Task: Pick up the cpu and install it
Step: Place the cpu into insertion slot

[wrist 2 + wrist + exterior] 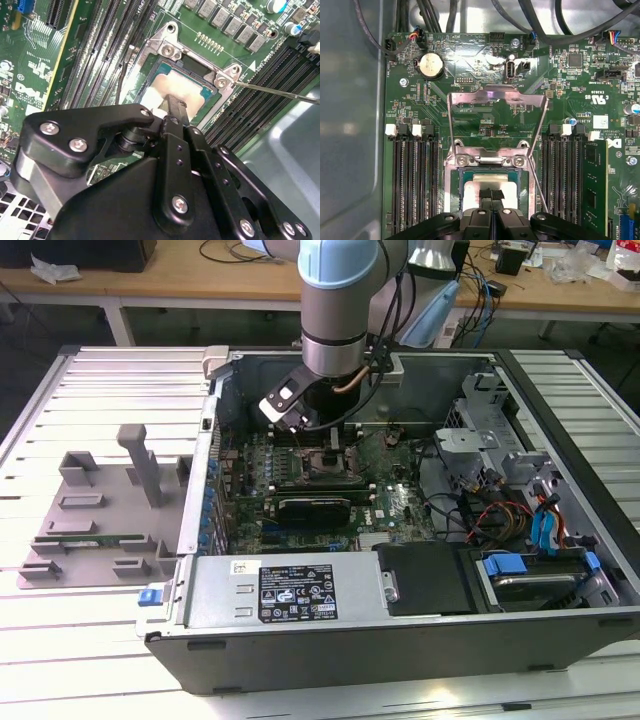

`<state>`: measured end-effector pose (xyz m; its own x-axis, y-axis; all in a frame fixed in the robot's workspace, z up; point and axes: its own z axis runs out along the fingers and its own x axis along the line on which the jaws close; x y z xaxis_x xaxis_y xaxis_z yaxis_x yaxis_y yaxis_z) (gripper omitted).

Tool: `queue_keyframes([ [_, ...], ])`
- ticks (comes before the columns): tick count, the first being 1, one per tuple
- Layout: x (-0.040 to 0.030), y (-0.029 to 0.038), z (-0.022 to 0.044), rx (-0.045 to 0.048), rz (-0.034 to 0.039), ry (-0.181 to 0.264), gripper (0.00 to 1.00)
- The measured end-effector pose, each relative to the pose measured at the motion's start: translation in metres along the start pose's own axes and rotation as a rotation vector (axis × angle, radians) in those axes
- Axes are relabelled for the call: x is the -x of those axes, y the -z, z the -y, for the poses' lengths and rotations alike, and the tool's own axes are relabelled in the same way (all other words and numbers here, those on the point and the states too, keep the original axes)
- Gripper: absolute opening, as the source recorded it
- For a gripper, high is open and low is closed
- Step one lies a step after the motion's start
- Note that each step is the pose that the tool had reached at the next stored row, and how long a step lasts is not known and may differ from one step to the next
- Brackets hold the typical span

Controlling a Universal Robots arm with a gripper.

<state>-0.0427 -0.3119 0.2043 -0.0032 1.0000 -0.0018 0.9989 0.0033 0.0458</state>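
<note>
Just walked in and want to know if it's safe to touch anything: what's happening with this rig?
A robot arm is reaching down into an open computer case. Its pincer, closed, sits right at the top of the cpu, which lies flat inside the socket on the motherboard. The socket's metal cover plate stands raised and the lever is swung free, so the cpu is not clamped down yet.
</note>
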Motion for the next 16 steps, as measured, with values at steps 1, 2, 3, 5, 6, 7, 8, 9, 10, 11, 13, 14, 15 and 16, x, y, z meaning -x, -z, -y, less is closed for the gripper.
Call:
queue_keyframes([
  [1,-0.0001,-0.0003,0.0000,0.0001,0.0001,-0.007,0.11],
  [2,0.0000,-0.0003,0.0000,0.0001,0.0002,-0.011,0.11],
  [3,-0.0001,-0.0003,0.0000,0.0002,0.0003,-0.012,0.11],
  [5,-0.0007,-0.0003,0.0000,0.0001,0.0005,-0.015,0.11],
  [6,-0.0007,-0.0003,0.0000,0.0001,0.0004,-0.016,0.11],
  [7,-0.0008,-0.0003,0.0000,0.0001,0.0005,-0.016,0.11],
  [8,-0.0009,0.0000,-0.0001,0.0002,0.0004,-0.016,0.11],
  [9,-0.0010,0.0024,-0.0002,0.0007,-0.0004,-0.016,0.11],
  [10,-0.0008,0.0060,-0.0003,0.0003,0.0003,-0.016,0.11],
  [11,-0.0008,0.0099,-0.0005,0.0002,0.0005,-0.016,0.11],
  [13,-0.0008,0.0168,-0.0008,0.0002,0.0005,-0.016,0.11],
  [14,-0.0008,0.0199,-0.0009,0.0003,0.0003,-0.016,0.11],
  [15,-0.0008,0.0230,-0.0011,0.0002,0.0005,-0.016,0.11],
  [16,-0.0008,0.0276,-0.0013,0.0002,0.0004,-0.016,0.11],
])
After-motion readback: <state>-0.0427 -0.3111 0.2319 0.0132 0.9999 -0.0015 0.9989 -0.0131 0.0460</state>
